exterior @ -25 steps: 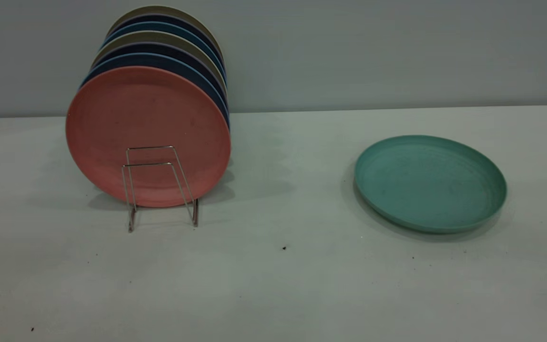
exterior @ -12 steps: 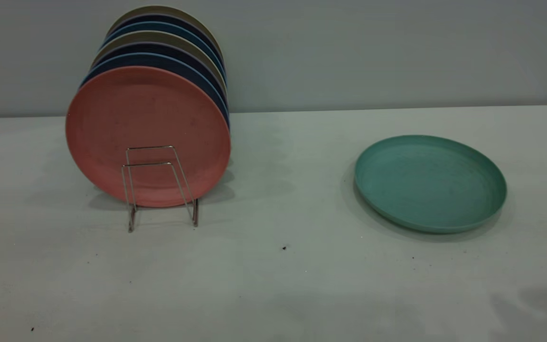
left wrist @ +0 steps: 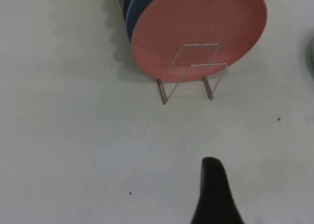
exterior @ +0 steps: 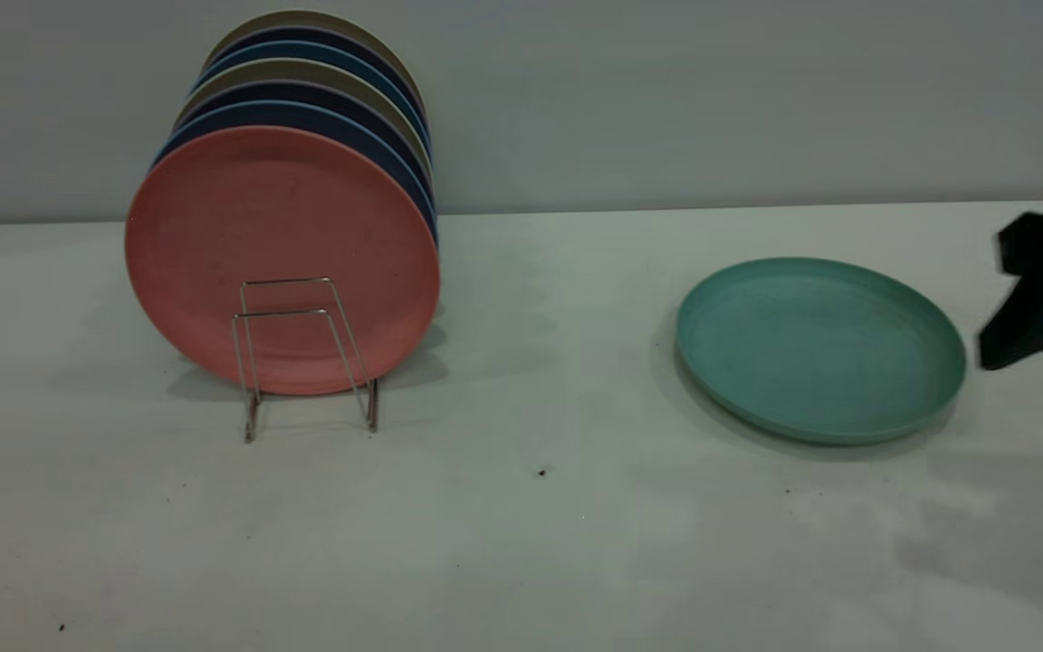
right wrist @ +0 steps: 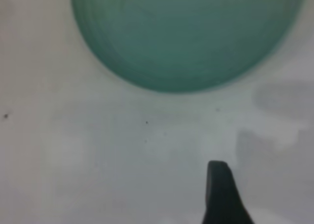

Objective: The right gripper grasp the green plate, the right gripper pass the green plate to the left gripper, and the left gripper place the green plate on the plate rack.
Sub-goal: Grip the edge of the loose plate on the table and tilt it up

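Round shallow matte teal-green plastic plate [exterior: 818,349] flat on white table [exterior: 521,525], well apart from rack. We judge it light, stiff, slick; pinch raised rim (near edge). Black right gripper [exterior: 1042,308] just beside, fingers' spread unclear.

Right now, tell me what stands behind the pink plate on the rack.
Behind the pink plate on the plate rack, a row of upright plates shows only as rim edges: dark blue, beige, blue and dark again. Their faces and the rack's rear loops are covered.
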